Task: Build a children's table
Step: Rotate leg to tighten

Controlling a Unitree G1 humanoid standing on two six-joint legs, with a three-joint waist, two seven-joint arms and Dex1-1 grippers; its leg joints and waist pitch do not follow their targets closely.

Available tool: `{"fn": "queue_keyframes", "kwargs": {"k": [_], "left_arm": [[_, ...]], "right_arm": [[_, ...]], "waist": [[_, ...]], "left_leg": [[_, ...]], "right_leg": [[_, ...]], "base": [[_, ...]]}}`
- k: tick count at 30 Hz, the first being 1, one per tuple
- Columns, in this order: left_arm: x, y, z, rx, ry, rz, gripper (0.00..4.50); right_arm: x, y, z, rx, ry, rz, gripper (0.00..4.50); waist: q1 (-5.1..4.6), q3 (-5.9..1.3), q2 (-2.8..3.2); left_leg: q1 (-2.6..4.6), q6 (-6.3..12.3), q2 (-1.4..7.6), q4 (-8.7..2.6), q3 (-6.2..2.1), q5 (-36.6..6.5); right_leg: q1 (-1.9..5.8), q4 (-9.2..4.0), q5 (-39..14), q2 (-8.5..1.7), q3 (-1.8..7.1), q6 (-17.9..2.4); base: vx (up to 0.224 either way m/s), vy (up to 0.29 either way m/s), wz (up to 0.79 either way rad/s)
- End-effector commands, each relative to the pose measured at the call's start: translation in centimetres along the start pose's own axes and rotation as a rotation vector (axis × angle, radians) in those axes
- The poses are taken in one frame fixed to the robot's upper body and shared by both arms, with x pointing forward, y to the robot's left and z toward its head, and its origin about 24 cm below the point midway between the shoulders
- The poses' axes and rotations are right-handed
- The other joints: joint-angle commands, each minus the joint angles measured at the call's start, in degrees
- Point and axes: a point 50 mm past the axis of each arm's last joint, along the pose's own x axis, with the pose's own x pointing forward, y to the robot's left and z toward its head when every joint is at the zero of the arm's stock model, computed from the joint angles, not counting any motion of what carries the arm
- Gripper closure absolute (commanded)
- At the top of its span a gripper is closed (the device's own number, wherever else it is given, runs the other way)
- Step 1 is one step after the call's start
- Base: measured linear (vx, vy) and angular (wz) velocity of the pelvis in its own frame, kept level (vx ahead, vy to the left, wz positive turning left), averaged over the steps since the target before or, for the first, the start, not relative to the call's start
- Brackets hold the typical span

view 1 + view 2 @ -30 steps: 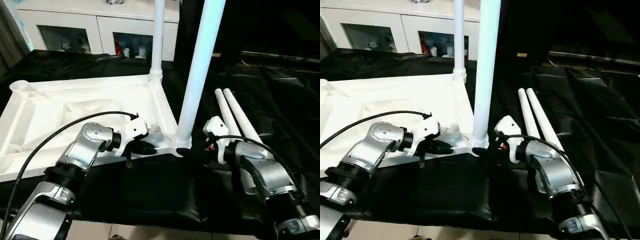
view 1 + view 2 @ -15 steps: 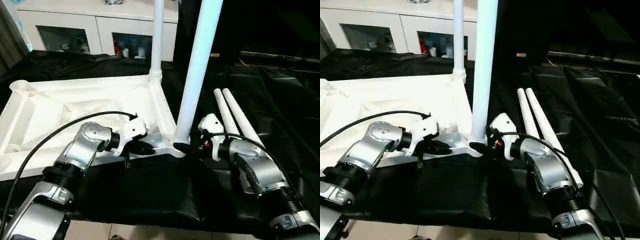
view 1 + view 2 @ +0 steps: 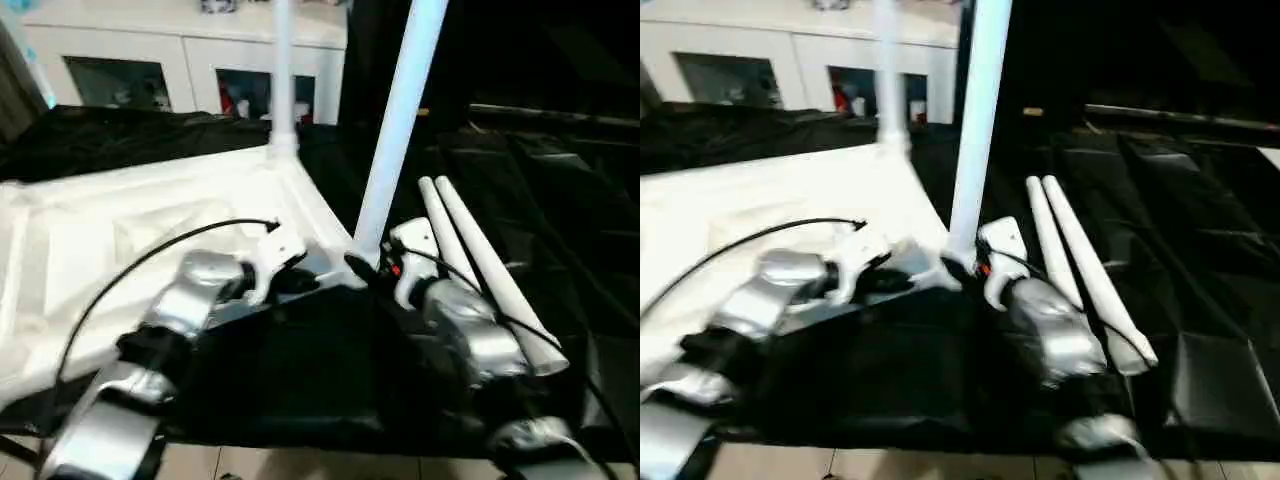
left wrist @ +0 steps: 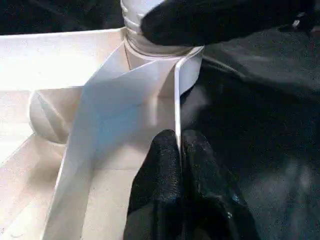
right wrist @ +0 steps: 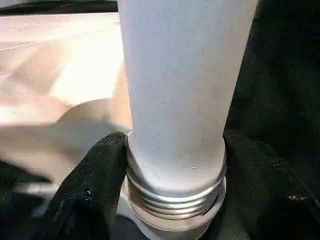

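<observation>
The right pincer (image 5: 175, 200) clasps the threaded foot of the near leg (image 3: 400, 130) at its corner socket, the leg's long axis leaning to the right, while the left pincer (image 4: 181, 150) pinches the top's rim (image 4: 176, 95) just beside it.

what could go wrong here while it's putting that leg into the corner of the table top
The near leg leans, and its threads still show above the socket, so it may bind or cross-thread. The left gripper pinches only the top's thin rim, which could slip. A swing could knock the two loose legs.
</observation>
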Motion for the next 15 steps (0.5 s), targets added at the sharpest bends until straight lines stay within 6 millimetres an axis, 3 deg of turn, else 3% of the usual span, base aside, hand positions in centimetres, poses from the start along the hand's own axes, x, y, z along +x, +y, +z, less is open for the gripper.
{"fn": "queue_keyframes", "kwargs": {"k": [1,2,5,6,7,9,15], "left_arm": [[2.1,-1.8,1.6,0.002,-0.059,-0.057,4.50],[2.2,-1.8,1.6,0.000,-0.059,-0.056,4.50],[2.3,-1.9,1.6,-0.003,-0.055,-0.058,4.50],[2.3,-1.8,1.6,-0.003,-0.053,-0.058,4.50],[2.2,-1.7,1.5,-0.002,-0.051,-0.058,4.50],[1.9,-1.4,1.4,-0.001,-0.047,-0.053,4.50],[0.8,-1.1,0.6,0.023,-0.034,-0.083,4.50]], "right_arm": [[0.6,1.0,-2.0,0.040,0.109,-0.059,1.78],[0.7,1.1,-1.9,0.036,0.109,-0.062,1.78],[1.3,2.0,-1.1,-0.016,0.068,-0.010,1.78],[1.3,2.1,-0.9,-0.022,0.056,0.000,1.22],[1.3,2.2,-0.6,-0.013,0.035,0.027,1.22],[1.2,2.1,-0.2,-0.014,0.001,0.066,1.02],[-0.2,0.6,0.7,-0.084,0.008,0.222,0.59]], "waist": [[-0.32,-3.32,0.59],[-0.33,-3.31,0.75],[-0.32,-3.34,0.66],[-0.30,-3.33,0.66],[-0.31,-3.33,0.41],[-0.21,-3.41,0.56],[0.27,-3.58,0.22]], "left_leg": [[1.43,-2.82,1.27,-4.53,-1.25,-24.28],[1.68,-2.73,1.23,-4.45,-1.19,-25.24],[1.59,-2.22,1.20,-4.45,-1.26,-26.16],[1.65,-2.09,1.23,-4.46,-1.25,-26.16],[1.55,-1.81,1.23,-4.46,-1.21,-26.16],[1.49,-1.43,1.30,-4.49,-1.17,-25.48],[1.07,0.39,1.41,-4.42,-0.85,-21.18]], "right_leg": [[1.69,-4.41,-25.71,-2.16,1.08,-8.99],[1.42,-4.71,-26.41,-2.10,1.08,-8.45],[1.44,-4.93,-27.13,-2.14,1.01,-7.80],[1.39,-4.94,-26.94,-2.12,1.04,-7.84],[1.42,-4.92,-26.68,-2.06,1.03,-7.92],[1.50,-4.76,-25.30,-2.10,1.13,-8.38],[2.21,-4.03,-19.08,-2.02,1.31,-10.22]], "base": [[0.000,0.000,0.00],[0.000,0.000,0.00],[0.000,0.000,0.00],[0.000,0.000,0.00],[0.000,0.000,0.00],[0.000,0.000,0.00],[0.000,0.000,0.00]]}}
